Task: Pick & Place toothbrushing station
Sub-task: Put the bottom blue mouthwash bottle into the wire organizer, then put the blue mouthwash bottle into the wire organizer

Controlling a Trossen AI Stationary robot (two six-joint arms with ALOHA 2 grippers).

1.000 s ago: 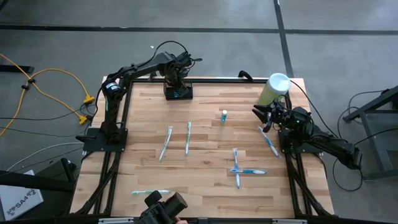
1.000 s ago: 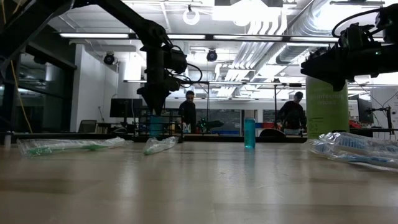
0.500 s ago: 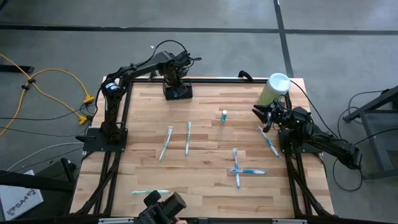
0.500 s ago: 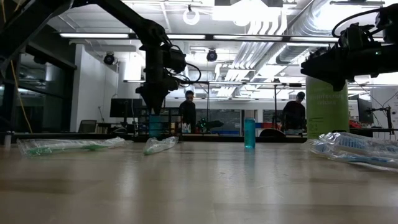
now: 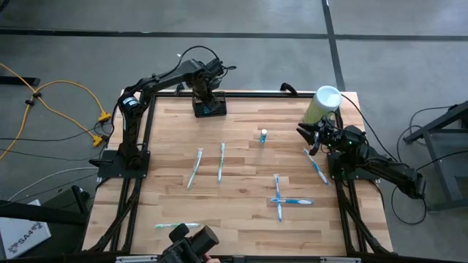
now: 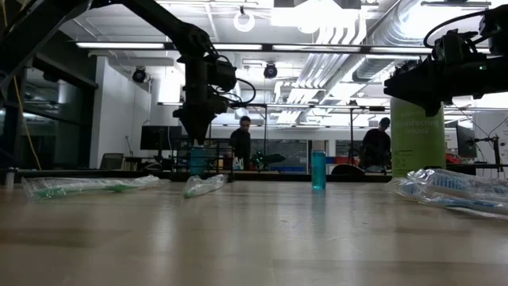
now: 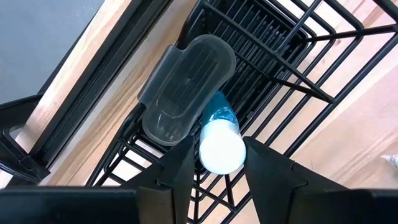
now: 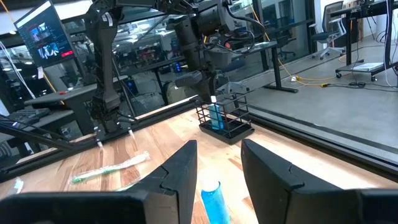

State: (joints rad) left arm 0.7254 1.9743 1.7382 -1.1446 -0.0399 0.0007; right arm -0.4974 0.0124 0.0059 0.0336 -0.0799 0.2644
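Up at the far edge of the table [image 5: 241, 219], toward its left: the toothbrushing station [image 5: 209, 108], a small black wire caddy, upright on the wood. Inside it, a blue bottle with a white cap [image 7: 221, 148], standing, and right beside that a clear grey plastic container [image 7: 183, 87], also in the caddy.

Directly above the caddy: the left gripper [image 7: 221, 154], pointing down, fingers parted to a moderate gap with the white cap showing between them from the wrist view. From the right wrist view, a sliver of space between those fingertips and the cap, so nothing gripped.

Over at the right side of the table, just beside a pale green cylinder with a white lid [image 5: 324, 102]: the right gripper [image 8: 219, 146], held above the wood, fingers apart at a middling width and empty. Below it, nearer the middle of the table, a second small blue bottle [image 5: 262, 135], standing alone, well apart from the caddy.

Scattered over the middle and near parts of the table: several wrapped toothbrushes [image 5: 221, 161], lying flat, two of them crossed [image 5: 280, 199].

Beyond the table in the low view, two people [image 6: 243, 143] in the room, far off.
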